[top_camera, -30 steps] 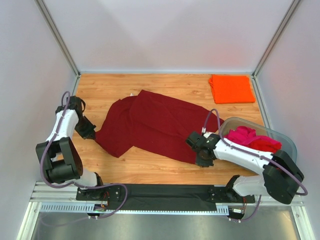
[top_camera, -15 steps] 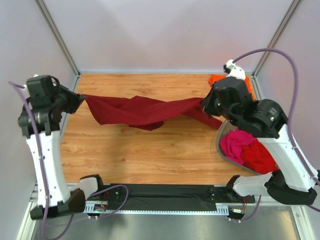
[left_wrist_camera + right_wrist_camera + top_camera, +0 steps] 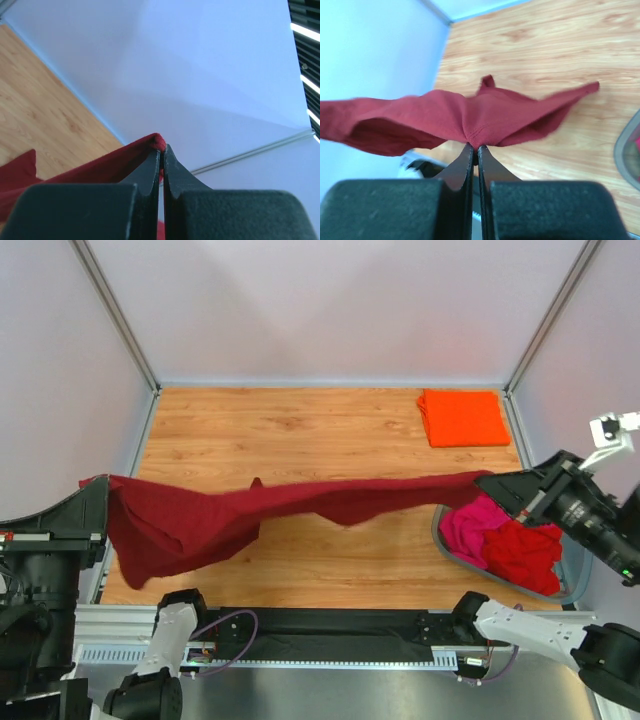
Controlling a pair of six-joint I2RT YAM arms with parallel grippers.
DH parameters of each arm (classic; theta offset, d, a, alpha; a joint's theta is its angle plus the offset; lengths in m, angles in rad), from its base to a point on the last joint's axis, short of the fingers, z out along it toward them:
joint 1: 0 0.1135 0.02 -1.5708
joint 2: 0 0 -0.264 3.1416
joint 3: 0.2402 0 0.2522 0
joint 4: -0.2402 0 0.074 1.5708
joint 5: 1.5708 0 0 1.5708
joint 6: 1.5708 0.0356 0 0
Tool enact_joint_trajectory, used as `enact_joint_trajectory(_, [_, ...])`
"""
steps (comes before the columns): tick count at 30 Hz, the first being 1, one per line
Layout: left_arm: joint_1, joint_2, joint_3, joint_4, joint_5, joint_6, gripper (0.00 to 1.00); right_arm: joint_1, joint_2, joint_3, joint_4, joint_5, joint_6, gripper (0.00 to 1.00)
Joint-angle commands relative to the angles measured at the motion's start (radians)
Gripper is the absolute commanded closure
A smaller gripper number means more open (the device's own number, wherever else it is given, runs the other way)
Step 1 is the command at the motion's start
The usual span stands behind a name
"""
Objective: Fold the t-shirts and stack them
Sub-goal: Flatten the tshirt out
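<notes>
The maroon t-shirt [image 3: 300, 502] is suspended above the table [image 3: 300, 430], stretched in a long, sagging band from the left edge across to the right side. Its left end hangs in a loose fold below the grip point; whether the lowest part touches the table cannot be told.

The left gripper [image 3: 161, 150] is clamped on one end of the cloth, its fingers pressed together with fabric pinched between them. The right gripper [image 3: 474, 148] is clamped on the opposite end, and the cloth bunches at its fingertips.

The orange t-shirt [image 3: 463, 417] lies folded flat at the far right corner of the table, well apart from the maroon one. The grey tub [image 3: 443, 538] at the near right holds a crumpled magenta-pink t-shirt [image 3: 475, 525] and a red t-shirt [image 3: 525, 555].
</notes>
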Motion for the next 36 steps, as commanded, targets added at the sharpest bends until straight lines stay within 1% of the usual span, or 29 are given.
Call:
enact_joint_trajectory(1, [0.002, 0.081, -0.065, -0.205, -0.006, -0.036, 1.00, 0.000, 0.025, -0.002, -0.026, -0.053, -0.023, 1.00])
enact_joint_trajectory(4, [0.002, 0.173, -0.080, -0.172, 0.002, 0.015, 1.00, 0.000, 0.111, 0.005, 0.008, 0.037, -0.115, 1.00])
enact_joint_trajectory(6, [0.002, 0.224, -0.106, -0.106, -0.015, 0.044, 1.00, 0.000, 0.206, 0.019, 0.104, 0.094, -0.198, 1.00])
enact_joint_trajectory(7, [0.002, 0.271, -0.120, -0.071, -0.015, 0.055, 1.00, -0.005, 0.243, 0.022, 0.209, 0.116, -0.288, 1.00])
enact_joint_trajectory(8, [0.002, 0.296, -0.135, 0.015, -0.014, 0.066, 1.00, -0.017, 0.313, 0.028, 0.261, 0.120, -0.325, 1.00])
enact_joint_trajectory(10, [0.003, 0.387, -0.145, 0.086, -0.014, 0.084, 1.00, -0.057, 0.413, 0.082, 0.325, 0.121, -0.366, 1.00])
enact_joint_trajectory(11, [0.004, 0.426, -0.131, 0.153, -0.015, 0.121, 1.00, -0.106, 0.461, 0.146, 0.367, 0.139, -0.373, 1.00])
enact_joint_trajectory(12, [0.004, 0.472, -0.078, 0.175, -0.015, 0.139, 1.00, -0.129, 0.555, 0.177, 0.388, 0.147, -0.370, 1.00])
enact_joint_trajectory(13, [0.004, 0.570, -0.036, 0.186, -0.015, 0.171, 1.00, -0.184, 0.596, 0.227, 0.425, 0.121, -0.361, 1.00])
enact_joint_trajectory(14, [0.007, 0.621, 0.043, 0.210, -0.042, 0.187, 1.00, -0.213, 0.646, 0.260, 0.437, 0.096, -0.337, 1.00])
enact_joint_trajectory(15, [0.011, 0.668, 0.077, 0.227, -0.032, 0.194, 1.00, -0.247, 0.730, 0.292, 0.448, 0.072, -0.323, 1.00])
enact_joint_trajectory(16, [0.037, 0.758, 0.108, 0.245, -0.023, 0.190, 1.00, -0.284, 0.787, 0.330, 0.454, 0.032, -0.303, 1.00])
enact_joint_trajectory(17, [0.057, 0.800, 0.154, 0.284, 0.065, 0.146, 1.00, -0.368, 0.841, 0.452, 0.444, -0.067, -0.225, 1.00])
enact_joint_trajectory(18, [0.077, 0.873, 0.176, 0.307, 0.107, 0.109, 1.00, -0.408, 0.895, 0.522, 0.430, -0.123, -0.190, 1.00])
enact_joint_trajectory(19, [0.115, 0.908, 0.197, 0.330, 0.146, 0.075, 1.00, -0.478, 1.012, 0.610, 0.410, -0.234, -0.147, 1.00])
enact_joint_trajectory(20, [0.129, 0.937, 0.225, 0.368, 0.198, 0.052, 1.00, -0.512, 1.056, 0.683, 0.413, -0.308, -0.113, 1.00])
enact_joint_trajectory(21, [0.134, 0.990, 0.304, 0.382, 0.206, 0.029, 1.00, -0.546, 1.093, 0.779, 0.422, -0.373, -0.023, 1.00])
enact_joint_trajectory(22, [0.148, 1.009, 0.343, 0.403, 0.221, 0.026, 1.00, -0.600, 1.096, 0.777, 0.483, -0.430, 0.011, 1.00])
enact_joint_trajectory(23, [0.157, 1.023, 0.386, 0.460, 0.280, 0.014, 1.00, -0.620, 1.069, 0.745, 0.531, -0.515, 0.034, 1.00])
enact_joint_trajectory(24, [0.168, 1.021, 0.386, 0.489, 0.311, -0.024, 1.00, -0.638, 1.034, 0.622, 0.584, -0.549, 0.065, 1.00])
enact_joint_trajectory(25, [0.193, 1.009, 0.377, 0.562, 0.345, -0.049, 1.00, -0.672, 0.956, 0.563, 0.680, -0.635, 0.081, 1.00])
enact_joint_trajectory(26, [0.203, 0.993, 0.336, 0.603, 0.406, -0.061, 1.00, -0.687, 0.925, 0.506, 0.715, -0.677, 0.093, 1.00])
enact_joint_trajectory(27, [0.209, 0.950, 0.323, 0.621, 0.417, -0.054, 1.00, -0.698, 0.903, 0.464, 0.724, -0.700, 0.079, 1.00])
enact_joint_trajectory(29, [0.209, 0.904, 0.291, 0.591, 0.418, -0.016, 1.00, -0.706, 0.860, 0.464, 0.646, -0.717, 0.038, 1.00])
enact_joint_trajectory(31, [0.209, 0.819, 0.233, 0.524, 0.413, 0.038, 1.00, -0.706, 0.837, 0.404, 0.567, -0.751, 0.015, 1.00])
enact_joint_trajectory(33, [0.211, 0.712, 0.092, 0.500, 0.402, 0.082, 1.00, -0.698, 0.768, 0.285, 0.550, -0.763, 0.009, 1.00])
enact_joint_trajectory(34, [0.209, 0.677, 0.038, 0.458, 0.392, 0.125, 1.00, -0.685, 0.741, 0.161, 0.537, -0.740, -0.016, 1.00])
enact_joint_trajectory(35, [0.209, 0.651, -0.015, 0.406, 0.355, 0.148, 1.00, -0.675, 0.704, 0.092, 0.531, -0.722, -0.037, 1.00])
enact_joint_trajectory(36, [0.209, 0.620, -0.026, 0.341, 0.327, 0.167, 1.00, -0.671, 0.641, 0.037, 0.523, -0.702, -0.050, 1.00])
